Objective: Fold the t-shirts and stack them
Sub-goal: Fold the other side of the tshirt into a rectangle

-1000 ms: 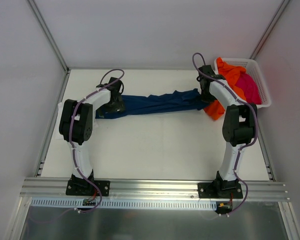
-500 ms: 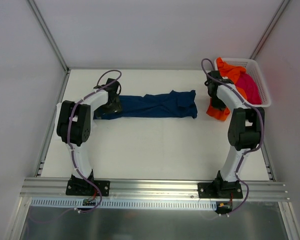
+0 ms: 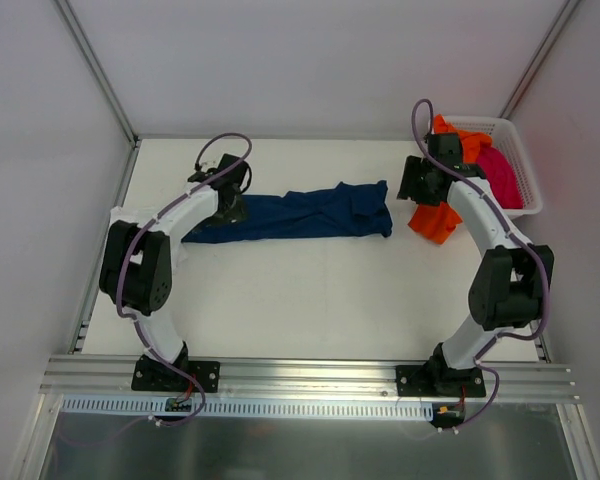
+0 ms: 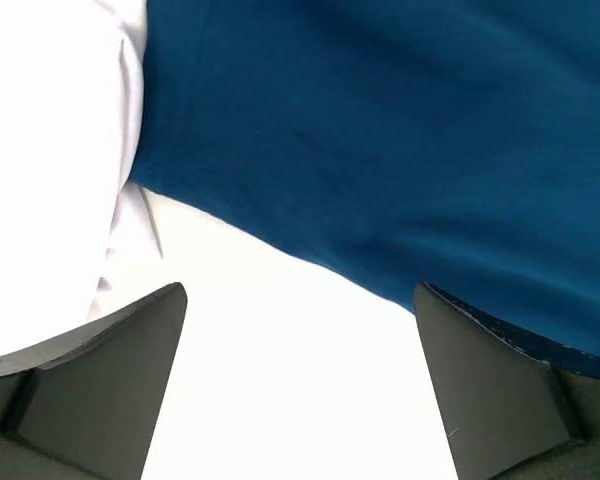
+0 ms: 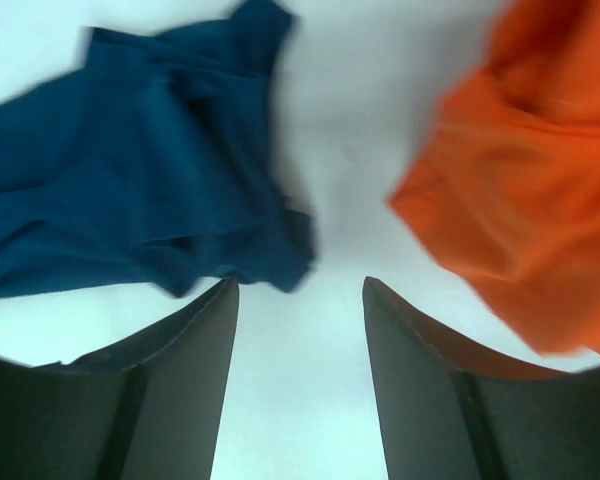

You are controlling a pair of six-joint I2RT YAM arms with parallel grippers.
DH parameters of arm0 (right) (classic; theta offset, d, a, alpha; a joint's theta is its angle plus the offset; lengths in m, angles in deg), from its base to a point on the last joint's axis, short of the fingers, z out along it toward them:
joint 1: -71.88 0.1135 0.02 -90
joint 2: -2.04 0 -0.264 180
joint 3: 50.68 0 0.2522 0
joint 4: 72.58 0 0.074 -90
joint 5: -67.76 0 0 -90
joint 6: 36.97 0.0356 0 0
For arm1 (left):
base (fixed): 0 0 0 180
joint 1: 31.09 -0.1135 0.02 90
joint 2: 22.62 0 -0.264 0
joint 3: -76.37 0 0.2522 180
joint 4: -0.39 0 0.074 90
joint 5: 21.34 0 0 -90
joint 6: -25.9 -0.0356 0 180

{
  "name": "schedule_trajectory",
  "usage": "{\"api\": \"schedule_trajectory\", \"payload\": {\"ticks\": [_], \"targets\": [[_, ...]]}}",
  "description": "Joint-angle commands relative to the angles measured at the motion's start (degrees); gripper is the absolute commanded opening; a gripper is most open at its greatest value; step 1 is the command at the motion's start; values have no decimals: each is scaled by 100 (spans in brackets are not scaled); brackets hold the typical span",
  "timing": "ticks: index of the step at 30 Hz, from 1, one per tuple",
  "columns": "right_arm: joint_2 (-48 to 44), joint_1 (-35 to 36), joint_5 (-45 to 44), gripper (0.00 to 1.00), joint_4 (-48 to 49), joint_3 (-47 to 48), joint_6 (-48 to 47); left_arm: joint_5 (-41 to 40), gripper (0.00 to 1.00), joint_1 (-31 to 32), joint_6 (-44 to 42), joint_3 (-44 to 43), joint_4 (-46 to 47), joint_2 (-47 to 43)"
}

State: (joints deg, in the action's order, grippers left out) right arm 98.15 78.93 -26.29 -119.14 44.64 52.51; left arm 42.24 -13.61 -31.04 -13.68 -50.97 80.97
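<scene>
**Nothing gripped, navy t-shirt (image 3: pixel 300 213) on the table (image 3: pixel 310 300)**

I see the left gripper (image 4: pixel 300 330) spread wide and the right gripper (image 5: pixel 300 300) parted, both empty. The navy t-shirt lies bunched across the table's far half, print hidden. The orange t-shirt (image 3: pixel 435 222) spills from the basket (image 3: pixel 528 190) at the far right corner. The white t-shirt (image 4: pixel 50 130) is mostly cut off.
</scene>
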Motion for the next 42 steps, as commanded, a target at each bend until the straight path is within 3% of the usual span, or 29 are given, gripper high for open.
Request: {"api": "schedule_trajectory", "payload": {"ticks": [1, 14, 17, 20, 21, 23, 26, 30, 32, 34, 38, 42], "targets": [[-172, 25, 1889, 57, 853, -105, 402, -575, 99, 422, 87, -105, 77, -629], [1110, 297, 2312, 55, 916, 210, 605, -690, 99, 494, -142, -510, 87, 363], [1462, 376, 2331, 49, 740, 456, 596, -655, 99, 450, -194, -562, 17, 564], [1647, 473, 2120, 32, 608, 545, 587, -550, 99, 371, -256, -772, -212, 854], [1682, 525, 1928, 21, 512, 606, 579, -523, 99, 353, -256, -799, -256, 934], [1796, 604, 1690, 10, 354, 703, 561, -461, 99, 336, -256, -826, -353, 1118], [2015, 771, 918, 3, -182, 1045, 500, -313, 99, 336, -221, -791, -388, 1277], [2262, 1017, -399, 2, -946, 1555, 394, -136, 99, 335, -142, -624, -406, 1322], [2341, 1114, -648, 2, -1088, 1740, 377, -145, 99, 327, -89, -458, -397, 1252], [2411, 1184, -973, 4, -1299, 1906, 350, -101, 99, 335, -45, -361, -397, 1146], [2561, 1351, -1589, 66, -1659, 2110, 298, -92, 99, 335, -63, -246, -397, 1040], [2220, 1448, -2028, 81, -1563, 1794, 324, -101, 99, 336, -89, -219, -397, 996]]}}
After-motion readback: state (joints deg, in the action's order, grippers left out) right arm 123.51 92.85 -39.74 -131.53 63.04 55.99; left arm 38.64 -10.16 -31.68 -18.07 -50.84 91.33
